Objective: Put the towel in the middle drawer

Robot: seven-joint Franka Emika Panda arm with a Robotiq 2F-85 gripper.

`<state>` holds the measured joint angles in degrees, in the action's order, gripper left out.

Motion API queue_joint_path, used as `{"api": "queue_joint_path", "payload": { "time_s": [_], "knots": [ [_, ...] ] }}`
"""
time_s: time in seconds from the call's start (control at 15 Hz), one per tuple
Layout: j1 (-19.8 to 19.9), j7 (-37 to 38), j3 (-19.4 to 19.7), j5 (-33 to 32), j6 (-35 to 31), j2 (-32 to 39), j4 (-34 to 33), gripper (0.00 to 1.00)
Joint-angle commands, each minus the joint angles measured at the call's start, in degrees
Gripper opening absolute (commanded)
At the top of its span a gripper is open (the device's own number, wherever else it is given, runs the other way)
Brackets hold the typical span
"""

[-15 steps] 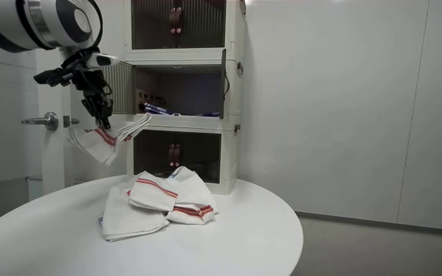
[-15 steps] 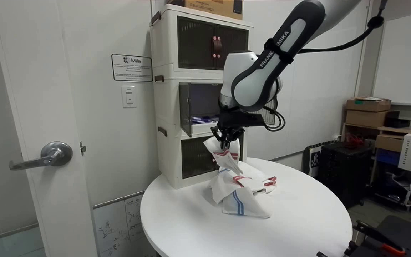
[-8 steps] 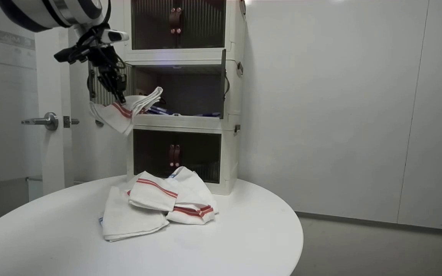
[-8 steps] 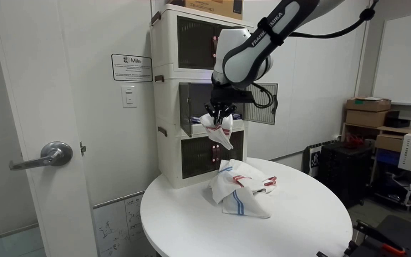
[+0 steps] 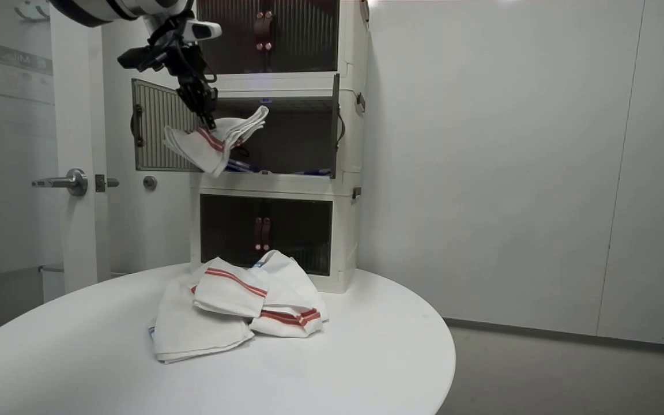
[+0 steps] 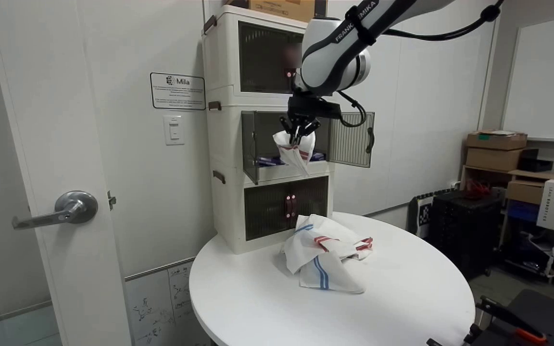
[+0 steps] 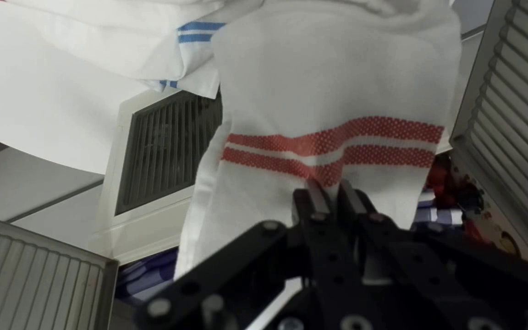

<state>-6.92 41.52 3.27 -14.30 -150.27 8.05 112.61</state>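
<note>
We have the end effector (image 7: pixel 330 185) pinching a red-striped towel (image 7: pixel 337 82) near the open middle compartment (image 5: pixel 297 138); more towels (image 5: pixel 230 297) heaped on bench (image 5: pixel 338 374).

In an exterior view, looking across the table (image 5: pixel 355 363) at the far cabinet (image 5: pixel 286 183), front and right side. In an exterior view, looking a bit down past a near door (image 6: pixel 60 144) on the left at the cabinet's front and left side. In the wrist view, looking down past the gripper (image 7: pixel 330 187), very near the towel (image 7: pixel 337 73). Sharing table and cabinet in both exterior views.
</note>
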Motion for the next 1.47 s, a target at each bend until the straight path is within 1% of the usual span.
{"api": "queue_joint_path", "payload": {
  "time_s": [0.0, 0.13, 0.2, 0.27, 0.4, 0.73, 0.8, 1.2, 1.4],
  "knots": [
    [2.8, -8.57, -1.54, 8.84, 0.79, 2.24, -5.25, 0.05],
    [4.11, -14.79, -2.31, 15.37, 1.47, 2.69, -6.75, 0.03],
    [4.54, -18.67, -2.99, 18.31, 0.38, 2.16, -5.81, 0.04],
    [3.09, -13.07, -1.25, 13.75, 0.09, 1.47, -4.15, 0.09],
    [3.79, -16.72, -1.92, 16.62, 0.1, 1.53, -4.42, 0.09],
    [3.78, -17.02, -2.22, 16.82, 0.1, 1.55, -4.44, 0.09],
    [3.51, -15.94, -2.0, 16.02, 0.06, 1.74, -4.25, 0.05],
    [2.79, -14.04, -1.58, 14.99, -0.13, 6.14, -7.09, 0.05],
    [1.72, -12.33, -0.25, 12.08, -1.16, 8.38, -9.37, 0.05]
  ]
}}
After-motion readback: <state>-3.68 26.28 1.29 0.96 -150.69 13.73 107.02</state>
